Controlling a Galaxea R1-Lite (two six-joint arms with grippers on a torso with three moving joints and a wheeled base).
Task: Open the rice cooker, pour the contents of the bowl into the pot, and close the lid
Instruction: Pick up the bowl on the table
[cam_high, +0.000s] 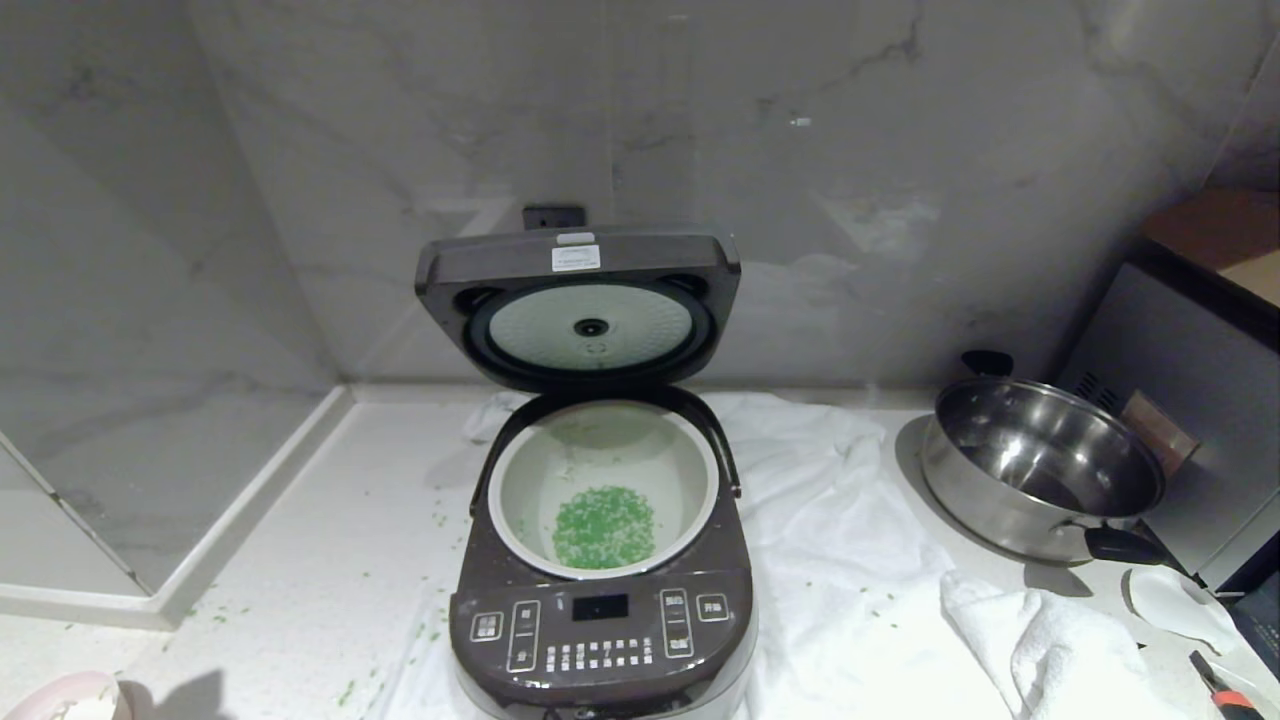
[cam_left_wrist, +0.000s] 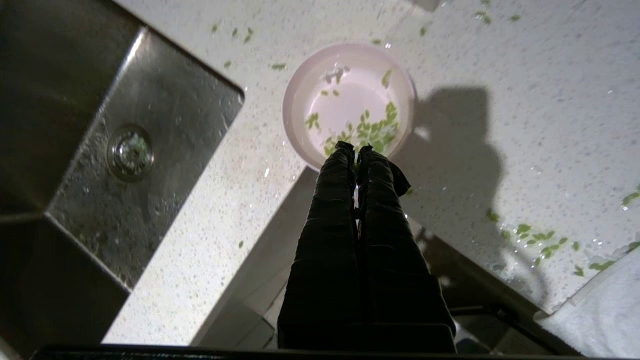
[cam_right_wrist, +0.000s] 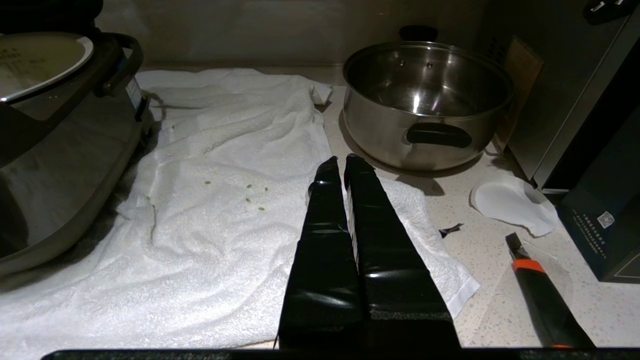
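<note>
Left gripper (cam_left_wrist: 356, 148) pressed together at the bowl's (cam_left_wrist: 350, 100) near rim.

From my seat the fingers look drawn together across the bowl's edge; whether they touch the rim or have hold of it I cannot tell; the bowl shows against the counter (cam_left_wrist: 525, 100) close to its front edge, the sink (cam_left_wrist: 125, 150) just beside it, open counter on the other side; a few green bits (cam_left_wrist: 370, 131) cling inside it; in the head view only its rim (cam_high: 60, 690) peeks in at the lower left; the cooker (cam_high: 603, 620) stands with its lid (cam_high: 580, 300) up, a green heap (cam_high: 603, 527) in the pot (cam_high: 520, 490); right gripper (cam_right_wrist: 345, 165) closed and empty, over the towel (cam_right_wrist: 225, 150), cooker on one side, steel pan (cam_right_wrist: 425, 100) on the other.
</note>
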